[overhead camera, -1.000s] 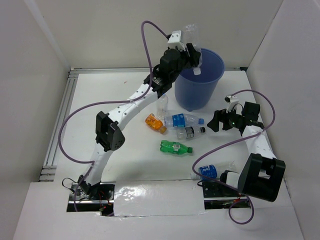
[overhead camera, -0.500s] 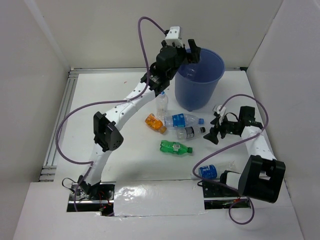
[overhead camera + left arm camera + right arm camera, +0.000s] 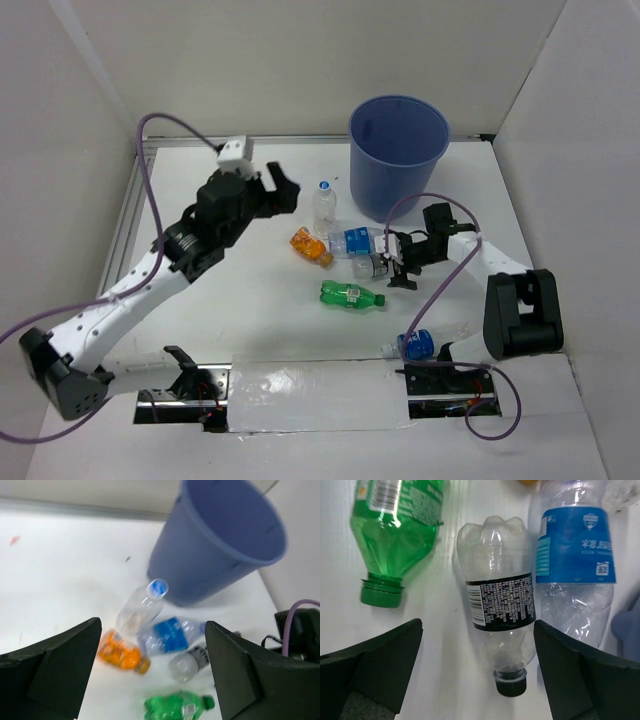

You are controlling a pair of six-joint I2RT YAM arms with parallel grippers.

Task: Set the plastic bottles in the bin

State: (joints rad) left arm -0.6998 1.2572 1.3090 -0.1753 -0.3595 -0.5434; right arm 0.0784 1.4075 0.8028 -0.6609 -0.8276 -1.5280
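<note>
The blue bin stands at the back, also in the left wrist view. In front of it an upright clear bottle, an orange bottle, a blue-labelled bottle, a black-labelled clear bottle and a green bottle are clustered. A squat blue-labelled bottle lies near the right arm's base. My left gripper is open and empty, above the table left of the cluster. My right gripper is open, its fingers either side of the black-labelled bottle's cap end.
White walls enclose the table on three sides. A metal rail runs along the left edge. Purple cables loop from both arms. The green bottle and blue-labelled bottle lie close on either side of the black-labelled one.
My left gripper let go of a clear bottle over the bin, then swung back left and down, empty. My right gripper moved left to the black-labelled bottle's cap end.
</note>
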